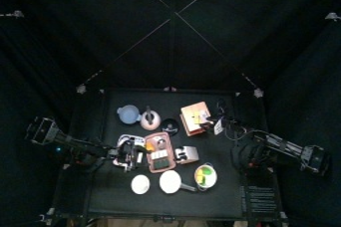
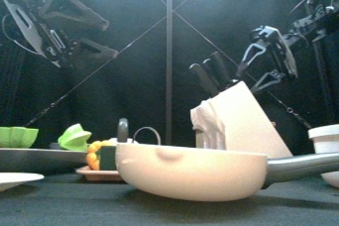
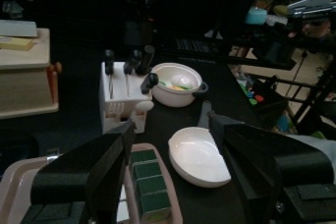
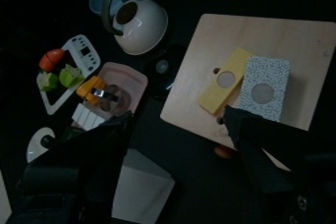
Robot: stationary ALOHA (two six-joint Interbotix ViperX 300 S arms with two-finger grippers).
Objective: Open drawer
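The drawer [image 1: 197,117] is an orange-brown wooden box at the table's back right. In the right wrist view its top [image 4: 217,46] carries a yellow card and a grey card. My right gripper [image 1: 221,127] hangs open and empty just right of the box, and in its wrist view [image 4: 168,144] the jaws stand wide apart over the box's near edge. My left gripper [image 1: 127,151] is open and empty at the table's left, above the white tray [image 1: 159,149]. In the left wrist view the drawer's pale side [image 3: 24,85] shows far from my left gripper [image 3: 164,135].
A kettle [image 1: 150,119] and a blue thing [image 1: 128,113] stand left of the drawer. A white plate [image 1: 140,184] and a pot of green food [image 1: 204,176] sit along the front. A white knife block [image 2: 239,119] and a white pan [image 2: 185,170] stand near the front camera.
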